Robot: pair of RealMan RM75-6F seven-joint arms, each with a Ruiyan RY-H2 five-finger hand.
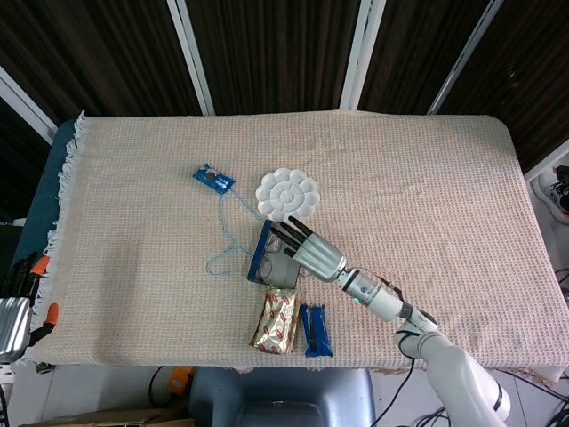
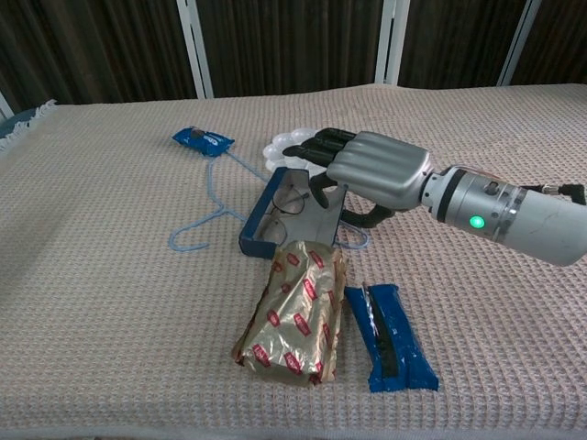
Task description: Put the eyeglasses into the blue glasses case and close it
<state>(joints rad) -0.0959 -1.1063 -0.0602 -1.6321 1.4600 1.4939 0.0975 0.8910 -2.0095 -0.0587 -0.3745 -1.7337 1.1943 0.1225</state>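
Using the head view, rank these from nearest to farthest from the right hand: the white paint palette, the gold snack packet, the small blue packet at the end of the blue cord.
1. The white paint palette, just beyond the right hand.
2. The gold snack packet, on the near side, towards the table's front edge.
3. The small blue packet, far off to the left and back.

The first two are fairly close to call; the palette looks slightly nearer.

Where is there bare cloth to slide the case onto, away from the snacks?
The cloth is bare right of the white palette and left of the blue cord. It is crowded by the blue glasses case: the gold snack bag and blue wrapper lie below, with the right robot hand over the case.
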